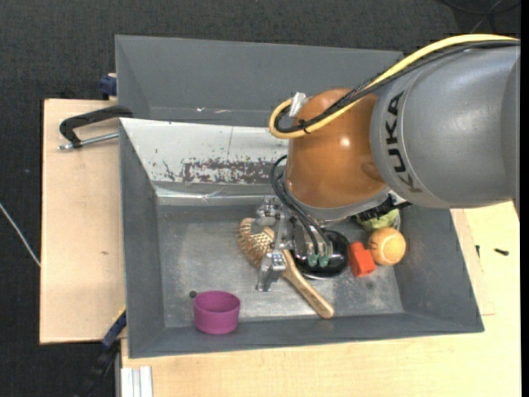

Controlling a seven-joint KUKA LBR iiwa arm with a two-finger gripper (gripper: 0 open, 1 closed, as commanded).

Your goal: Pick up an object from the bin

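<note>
Several small things on floor of grey bin (140, 246). Far left, by front wall: purple cup (216, 313), upright, well apart from rest. Mid-floor: tan bristled head of a wooden brush, just beside gripper (271, 271). Gripper low, at upper end of the brush's handle; open or closed, cannot tell. Further right: black round thing (335, 246), orange block (361, 260), yellow-orange ball (388, 246).

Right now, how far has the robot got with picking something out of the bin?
Done: the gripper is low in the bin, over a wooden brush, between its tan bristled head and its handle. In hand: I can see nothing gripped. Left: gripping one thing and lifting it out. The purple cup sits apart, untouched.
</note>
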